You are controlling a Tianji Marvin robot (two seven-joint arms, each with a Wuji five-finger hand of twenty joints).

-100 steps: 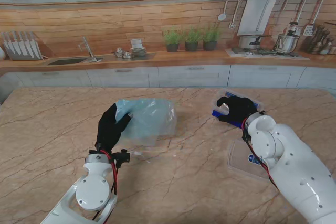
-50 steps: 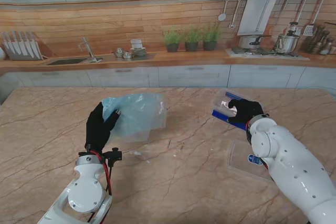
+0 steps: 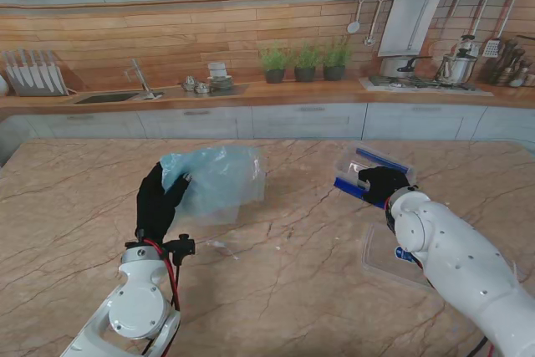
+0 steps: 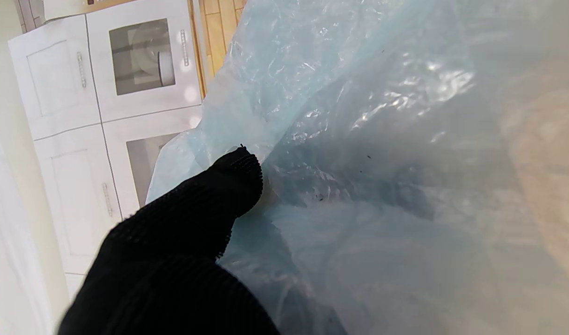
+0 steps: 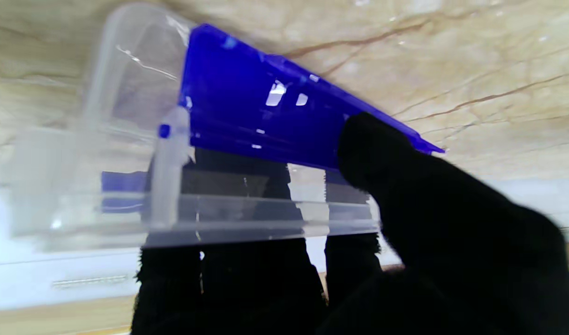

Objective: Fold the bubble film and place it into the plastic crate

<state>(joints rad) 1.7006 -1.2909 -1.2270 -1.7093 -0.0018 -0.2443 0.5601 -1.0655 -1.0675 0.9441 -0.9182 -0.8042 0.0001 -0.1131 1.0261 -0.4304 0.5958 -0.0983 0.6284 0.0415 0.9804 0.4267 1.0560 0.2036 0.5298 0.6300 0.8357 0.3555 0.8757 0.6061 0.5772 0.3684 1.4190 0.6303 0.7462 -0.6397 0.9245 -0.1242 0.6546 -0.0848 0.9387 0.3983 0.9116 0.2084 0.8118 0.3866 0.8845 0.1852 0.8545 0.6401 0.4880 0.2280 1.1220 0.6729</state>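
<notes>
The pale blue bubble film (image 3: 216, 181) hangs bunched above the table, pinched at its left edge by my black-gloved left hand (image 3: 159, 202). In the left wrist view the film (image 4: 382, 153) fills most of the picture, with a fingertip (image 4: 233, 181) pressed against it. To the right, my right hand (image 3: 383, 183) is shut on the near wall of the clear plastic crate (image 3: 359, 166), which has blue latches. The right wrist view shows the crate (image 5: 140, 153) low at the table, a blue latch (image 5: 266, 121) under my thumb and my other fingers behind the clear wall.
A clear crate lid (image 3: 386, 255) lies flat on the marble table (image 3: 292, 290) near my right forearm. A kitchen counter with a sink (image 3: 109, 96) and potted plants (image 3: 305, 63) runs behind the table.
My left hand carried the film to the left and a little nearer, then held still. My right hand shifted the crate slightly left and lowered it.
</notes>
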